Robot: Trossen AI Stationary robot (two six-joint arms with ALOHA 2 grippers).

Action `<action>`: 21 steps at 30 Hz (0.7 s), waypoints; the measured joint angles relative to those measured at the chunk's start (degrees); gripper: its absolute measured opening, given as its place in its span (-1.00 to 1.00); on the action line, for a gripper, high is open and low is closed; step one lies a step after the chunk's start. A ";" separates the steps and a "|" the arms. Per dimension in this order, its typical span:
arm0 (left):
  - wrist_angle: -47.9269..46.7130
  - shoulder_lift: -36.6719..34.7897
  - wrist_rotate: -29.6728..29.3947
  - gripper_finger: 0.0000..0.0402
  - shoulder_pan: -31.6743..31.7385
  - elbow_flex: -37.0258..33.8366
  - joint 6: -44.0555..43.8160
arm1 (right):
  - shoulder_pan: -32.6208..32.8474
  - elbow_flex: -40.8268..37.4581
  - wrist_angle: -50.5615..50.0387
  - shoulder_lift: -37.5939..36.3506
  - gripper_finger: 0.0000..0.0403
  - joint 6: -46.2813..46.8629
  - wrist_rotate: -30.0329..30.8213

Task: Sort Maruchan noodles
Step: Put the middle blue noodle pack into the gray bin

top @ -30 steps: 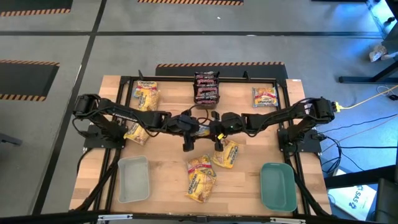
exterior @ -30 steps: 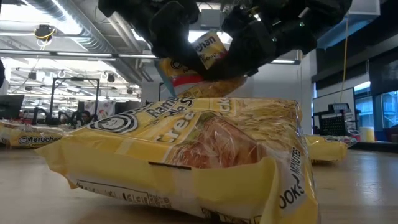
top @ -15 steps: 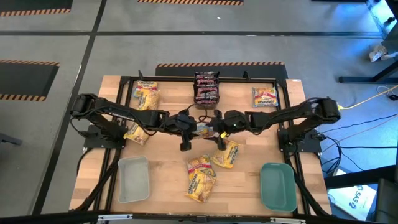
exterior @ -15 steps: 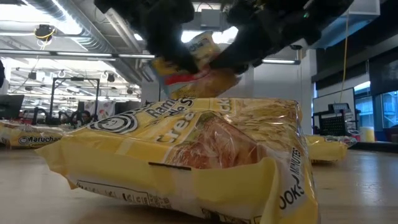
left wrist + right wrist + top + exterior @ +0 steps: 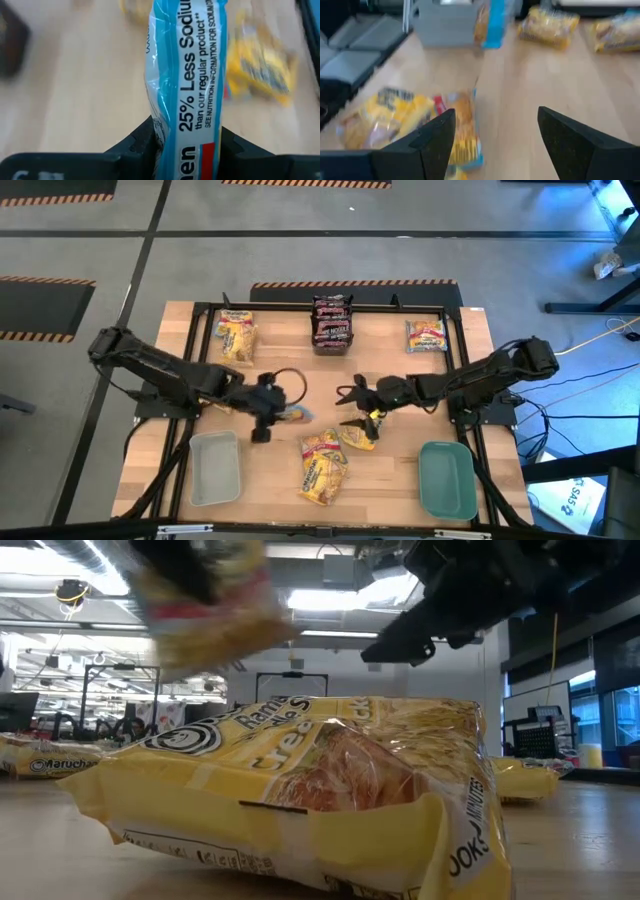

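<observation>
Table (image 5: 390, 370): pale wooden top inside a black frame, with both arms reaching over it from the two sides.
Left arm: stretched low from the table's left edge toward the middle, its wrist bent down above the grey tray's far corner.
Right arm: stretched low from the right edge toward the middle, wrist held above the table top.
Grey tray (image 5: 213, 470): at the near left of the table.
Teal tray (image 5: 447, 480): at the near right of the table.
Left gripper (image 5: 268, 412): fingers pinched on a blue-edged noodle packet (image 5: 187, 80), which stands on edge between them and is lifted off the wood.
Right gripper (image 5: 349, 408): fingers spread wide apart with nothing between them, just beside the yellow packet (image 5: 358, 436) near the middle.
Big yellow packet (image 5: 320, 464): flat on the wood between the two trays, at the near edge; it fills the low view.
Dark packets (image 5: 333, 321): stacked at the far middle of the table.
Far-left yellow packets (image 5: 236, 333): lying at the far left corner.
Far-right packet (image 5: 426, 335): pale with red and yellow, at the far right corner.
</observation>
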 joint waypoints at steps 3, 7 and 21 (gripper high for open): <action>-10.34 0.01 0.04 -0.44 -5.20 4.27 -8.23 | 1.10 -1.40 3.37 0.15 0.34 2.52 0.19; -24.52 0.41 -0.08 -0.44 -12.10 9.92 -20.27 | 2.41 -1.49 4.57 0.43 0.34 4.38 2.33; -37.15 0.34 2.12 -0.44 -37.21 9.11 -55.59 | 7.02 -1.49 5.54 0.43 0.35 8.56 11.15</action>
